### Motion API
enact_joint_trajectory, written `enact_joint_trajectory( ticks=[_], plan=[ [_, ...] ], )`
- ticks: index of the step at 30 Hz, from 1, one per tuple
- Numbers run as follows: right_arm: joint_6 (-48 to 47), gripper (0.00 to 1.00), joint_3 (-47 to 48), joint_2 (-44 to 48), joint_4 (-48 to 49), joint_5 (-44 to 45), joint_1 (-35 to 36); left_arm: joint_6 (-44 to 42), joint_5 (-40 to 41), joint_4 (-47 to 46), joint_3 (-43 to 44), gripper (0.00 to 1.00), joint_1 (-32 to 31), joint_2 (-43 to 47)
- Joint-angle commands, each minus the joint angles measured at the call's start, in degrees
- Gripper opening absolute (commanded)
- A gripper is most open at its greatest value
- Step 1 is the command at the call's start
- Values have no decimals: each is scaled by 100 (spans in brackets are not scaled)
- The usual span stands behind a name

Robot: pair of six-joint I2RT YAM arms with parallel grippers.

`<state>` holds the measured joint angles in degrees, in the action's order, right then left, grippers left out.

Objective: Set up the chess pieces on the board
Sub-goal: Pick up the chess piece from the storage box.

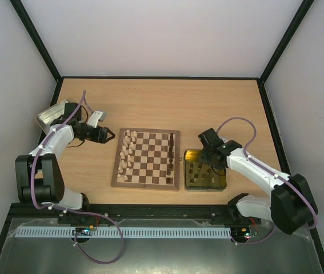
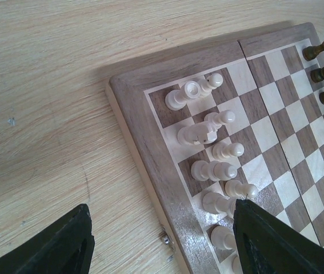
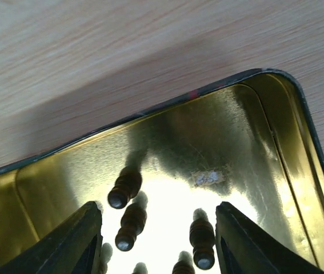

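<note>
While my right gripper (image 3: pixel 157 212) hangs low over the gold tin (image 3: pixel 207 92), its jaws stand part-way apart and hold nothing. A handful of dark pieces (image 3: pixel 132 225) sit on the tin's floor between and just ahead of my fingers, none of them touching a pad. They look to be standing upright, though the glare off the metal makes that hard to swear to.

My left gripper (image 2: pixel 162 208) has its jaws spread wide and is empty too. It hovers above the table (image 2: pixel 47 85), just off the left edge of the board (image 2: pixel 133 125).

Cream pieces (image 2: pixel 213 170) stand in two rows along that left edge. More dark ones line the board's opposite edge, so I judge that side only part filled. The tin lies just beside the board's right edge, towards the front edge of the table, and a silver tin (image 1: pixel 50 114) sits at the table's left edge behind my left arm.

These chessmen should be very light, stiff and smooth, and on such narrow bases a sideways nudge would likely topple them. I would come straight down on one and pinch its waist just under the head, closing gently so it does not squirt out. The neighbours stand close, so the outermost piece looks the safest pick
</note>
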<state>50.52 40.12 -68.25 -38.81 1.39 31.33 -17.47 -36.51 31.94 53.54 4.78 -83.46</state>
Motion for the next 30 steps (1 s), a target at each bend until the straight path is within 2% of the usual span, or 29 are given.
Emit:
enact_joint_trajectory(
  ticks=[1,11,19,22,30],
  plan=[
    [-275,51,-59,-271,308,-147,-166,-19,-5,-45,-63,68,-21,-27],
    [-431,43,19,-750,601,-508,-198,-19,-23,-39,-54,68,-21,-31],
    [-499,24,-122,-696,690,-727,-198,-29,-23,-44,-63,68,-29,-79],
    [-521,20,-180,-689,695,-740,-199,-28,-23,-41,-63,68,-29,-79],
    [-594,16,-243,-770,764,-830,-199,-37,-17,-35,-63,69,-32,-48]
  ],
)
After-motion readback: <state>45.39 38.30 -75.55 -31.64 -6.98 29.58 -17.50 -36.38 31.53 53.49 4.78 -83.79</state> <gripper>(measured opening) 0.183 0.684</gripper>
